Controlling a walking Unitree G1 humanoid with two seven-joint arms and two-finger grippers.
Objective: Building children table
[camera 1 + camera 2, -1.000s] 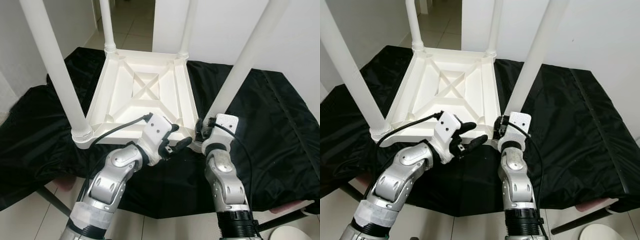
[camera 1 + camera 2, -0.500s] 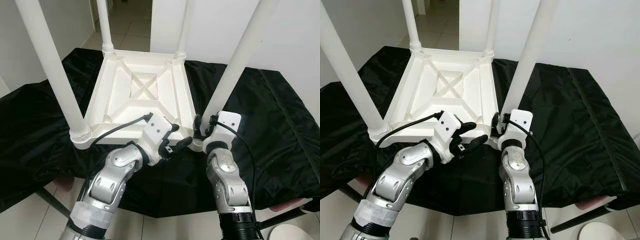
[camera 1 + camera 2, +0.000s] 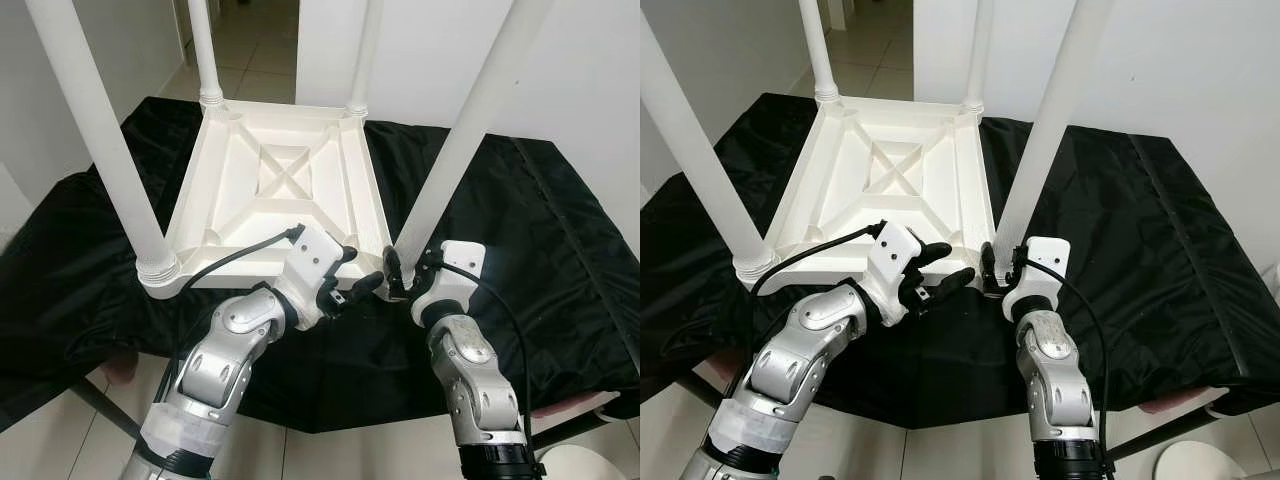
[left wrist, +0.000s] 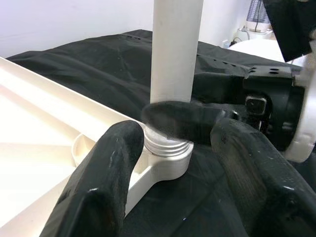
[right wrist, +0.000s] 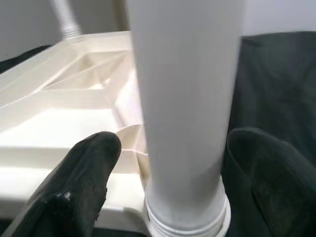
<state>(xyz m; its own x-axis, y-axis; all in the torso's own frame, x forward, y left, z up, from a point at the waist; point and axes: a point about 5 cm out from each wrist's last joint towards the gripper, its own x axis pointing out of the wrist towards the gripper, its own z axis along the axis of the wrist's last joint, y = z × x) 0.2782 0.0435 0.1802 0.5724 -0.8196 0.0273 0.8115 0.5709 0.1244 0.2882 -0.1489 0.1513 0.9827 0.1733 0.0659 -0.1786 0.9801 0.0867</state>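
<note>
Black cloth (image 3: 560, 230) under upturned white table (image 3: 280, 190), near leg (image 3: 455, 150) between spread right gripper (image 3: 992, 272) fingers, left gripper (image 3: 352, 285) open alongside.

I see the white plastic table (image 3: 285, 195) upside down on black cloth (image 3: 520, 250), four legs (image 3: 455, 150) pointing up

Head views look down; both wrist views closely face one table leg (image 4: 175, 54).
</note>
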